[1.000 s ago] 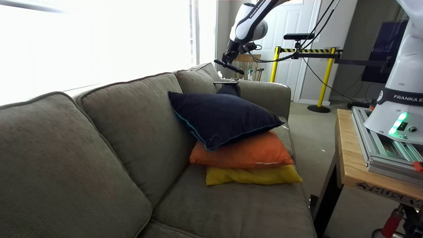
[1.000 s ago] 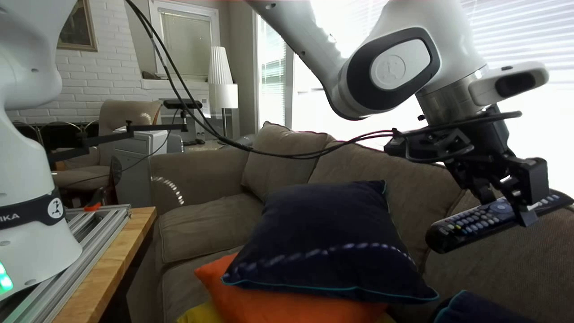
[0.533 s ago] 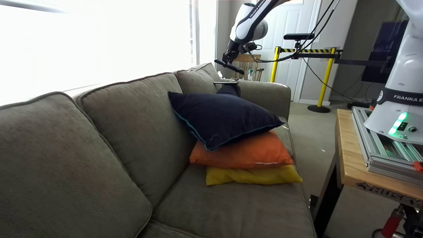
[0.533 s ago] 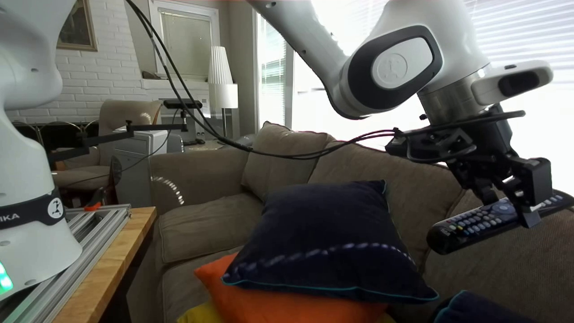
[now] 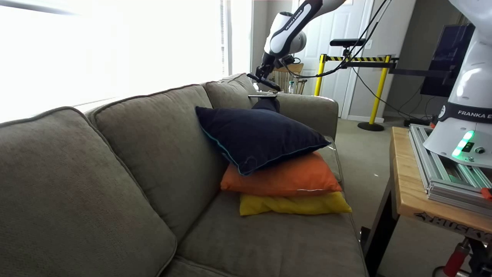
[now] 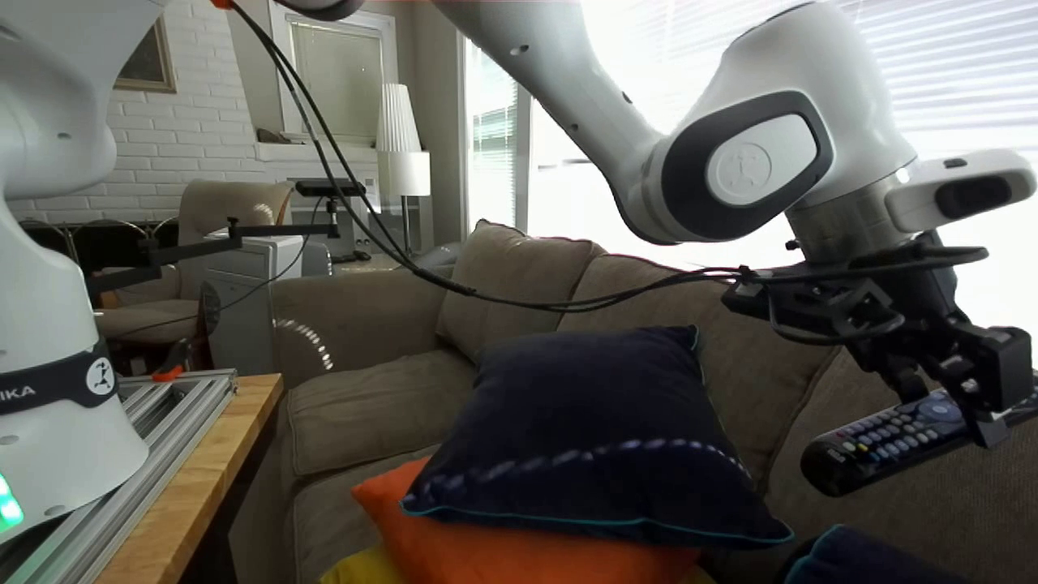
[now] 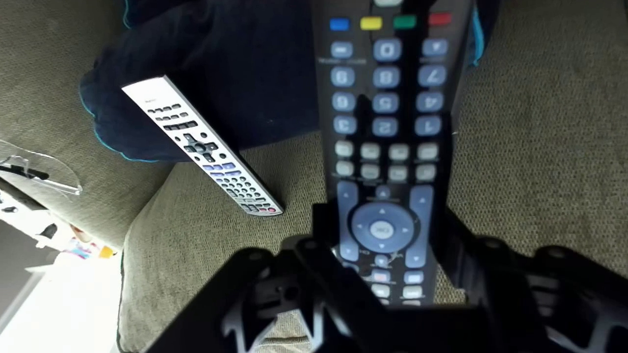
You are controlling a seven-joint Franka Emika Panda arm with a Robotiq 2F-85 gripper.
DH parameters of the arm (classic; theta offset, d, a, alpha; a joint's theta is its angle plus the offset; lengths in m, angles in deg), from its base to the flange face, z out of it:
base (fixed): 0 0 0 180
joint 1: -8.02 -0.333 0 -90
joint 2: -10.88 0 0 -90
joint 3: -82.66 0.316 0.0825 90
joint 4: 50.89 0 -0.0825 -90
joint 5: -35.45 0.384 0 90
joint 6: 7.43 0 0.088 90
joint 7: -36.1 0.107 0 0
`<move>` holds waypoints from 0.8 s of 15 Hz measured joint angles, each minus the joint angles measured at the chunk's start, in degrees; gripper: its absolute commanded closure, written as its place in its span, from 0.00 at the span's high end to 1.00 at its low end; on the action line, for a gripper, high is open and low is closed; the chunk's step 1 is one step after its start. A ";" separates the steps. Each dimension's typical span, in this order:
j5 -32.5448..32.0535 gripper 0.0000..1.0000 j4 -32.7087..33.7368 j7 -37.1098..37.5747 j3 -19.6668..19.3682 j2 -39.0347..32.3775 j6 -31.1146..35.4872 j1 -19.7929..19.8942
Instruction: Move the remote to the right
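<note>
Gripper (image 7: pixel 385 230) clamped on the remote (image 7: pixel 385 127), jaws pressed to its two long edges, level with the OK ring. So held, it hangs in the air over the couch (image 5: pixel 276 242), keys up and tilted, one end lower than the other in both exterior views. Below it and off to one side, the white remote (image 7: pixel 211 152) lies partly on the navy cushion (image 7: pixel 274 83) and partly out past its edge.

Expect a light, stiff plastic bar: it should neither bend nor give, so a modest squeeze ought to be enough. Its case looks smooth and may be slippery, and a bar this long could swivel in so narrow a hold if moved sharply. It does not seem very fragile; a short drop onto cloth would probably do little harm, though it might bounce or slide.

Those long edges are the right place to take hold, near mid-length, clear of the keys. The wrist view shows neither end, so I can't be sure how close this grip is to the balance point. For the carry right, go slowly, and level the bar before lowering: the low end would likely touch first and twist the hold.
</note>
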 measured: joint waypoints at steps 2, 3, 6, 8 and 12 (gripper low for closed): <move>0.04 0.29 3.19 -1.07 2.34 -2.23 -1.25 2.16; 0.10 0.29 4.97 -2.30 4.16 -3.32 -2.58 3.68; 0.16 0.29 10.36 -8.14 9.34 -6.57 -6.29 8.12; 0.15 0.29 13.81 -12.78 11.02 -8.83 -7.53 9.80; -0.11 0.29 19.14 -20.27 11.26 -12.59 -7.60 10.42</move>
